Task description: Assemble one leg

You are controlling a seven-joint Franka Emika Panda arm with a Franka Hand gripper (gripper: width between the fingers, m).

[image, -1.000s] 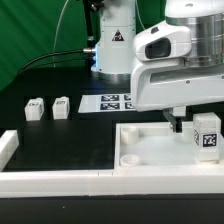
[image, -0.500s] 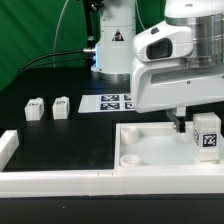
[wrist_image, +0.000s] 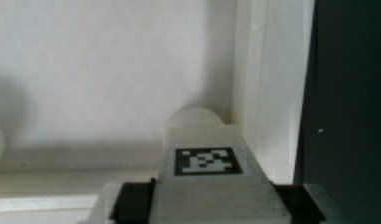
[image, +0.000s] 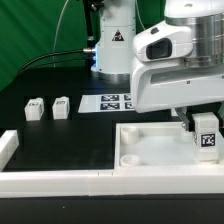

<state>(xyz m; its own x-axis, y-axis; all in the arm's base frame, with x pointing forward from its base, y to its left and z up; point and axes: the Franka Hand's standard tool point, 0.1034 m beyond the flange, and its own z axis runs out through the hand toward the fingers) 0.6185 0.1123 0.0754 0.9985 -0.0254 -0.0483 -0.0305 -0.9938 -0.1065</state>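
Note:
My gripper [image: 200,122] is shut on a white leg [image: 207,135] with a black-and-white tag, held upright over the right part of the large white square panel [image: 150,140]. In the wrist view the leg [wrist_image: 208,150] fills the gap between my two dark fingers [wrist_image: 137,200], over the panel's inner corner by its raised rim [wrist_image: 267,70]. Two more legs [image: 36,108] [image: 62,107] lie on the black table at the exterior view's left.
The marker board [image: 112,102] lies behind the panel near the arm's base [image: 112,50]. A white wall [image: 50,182] runs along the table's front edge, with a short white block [image: 6,148] at the exterior view's left. A round socket [image: 130,158] sits in the panel's near corner.
The gripper has closed on the leg over the panel. The other legs have not moved.

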